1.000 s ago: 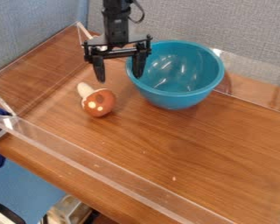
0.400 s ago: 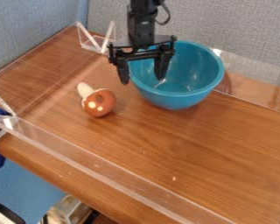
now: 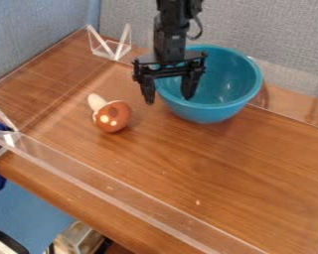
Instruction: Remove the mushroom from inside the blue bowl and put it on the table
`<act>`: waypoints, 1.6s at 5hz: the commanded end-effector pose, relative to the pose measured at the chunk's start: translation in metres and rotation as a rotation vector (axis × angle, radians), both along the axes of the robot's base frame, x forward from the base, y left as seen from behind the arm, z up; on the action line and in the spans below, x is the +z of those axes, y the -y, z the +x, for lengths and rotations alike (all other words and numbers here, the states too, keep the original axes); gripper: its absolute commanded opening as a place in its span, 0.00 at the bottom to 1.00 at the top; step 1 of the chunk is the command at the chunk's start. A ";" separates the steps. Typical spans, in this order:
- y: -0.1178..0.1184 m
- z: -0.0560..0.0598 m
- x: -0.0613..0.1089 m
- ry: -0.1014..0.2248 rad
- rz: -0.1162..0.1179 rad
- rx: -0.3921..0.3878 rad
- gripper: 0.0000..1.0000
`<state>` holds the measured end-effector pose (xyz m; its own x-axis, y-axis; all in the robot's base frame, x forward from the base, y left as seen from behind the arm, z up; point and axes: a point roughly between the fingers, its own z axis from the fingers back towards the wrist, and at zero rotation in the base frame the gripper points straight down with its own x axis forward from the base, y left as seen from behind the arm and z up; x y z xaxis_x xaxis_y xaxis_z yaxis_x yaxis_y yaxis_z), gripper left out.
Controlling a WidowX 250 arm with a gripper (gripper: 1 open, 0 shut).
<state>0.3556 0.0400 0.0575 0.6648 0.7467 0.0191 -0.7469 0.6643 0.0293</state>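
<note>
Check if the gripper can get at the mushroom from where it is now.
Probably yes: the gripper is at the blue bowl, jaws open, and the mushroom lies outside on the table, nothing visible between them.

The bowl (image 3: pixel 234 103) looks like glossy blue plastic, the tabletop (image 3: pixel 189 179) smooth brown wood.

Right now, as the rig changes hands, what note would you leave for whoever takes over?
Claw: open, fingers spread over the left part of the blue bowl; no mushroom between them.
Mushroom: lying on the table, outside the bowl, on its left side in the picture.
Done: mushroom is out and on the table.
Left: apparently tipping the bowl up on its side with the claw; whether they touch, I can't tell.
</note>
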 end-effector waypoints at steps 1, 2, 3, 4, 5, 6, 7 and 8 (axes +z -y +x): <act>-0.010 0.024 0.008 0.059 0.011 0.057 1.00; -0.007 0.022 -0.003 0.057 0.014 0.050 1.00; -0.005 0.020 -0.015 0.055 0.017 0.041 0.00; -0.008 0.019 -0.013 0.059 0.022 0.107 1.00; -0.009 0.018 -0.015 0.062 0.029 0.205 1.00; -0.010 0.016 -0.018 0.065 0.037 0.301 1.00; -0.011 0.013 -0.020 0.069 0.047 0.394 1.00; -0.009 0.008 -0.017 0.076 0.053 0.440 1.00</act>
<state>0.3597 0.0454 0.0343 0.3237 0.9426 0.0822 -0.9461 0.3231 0.0209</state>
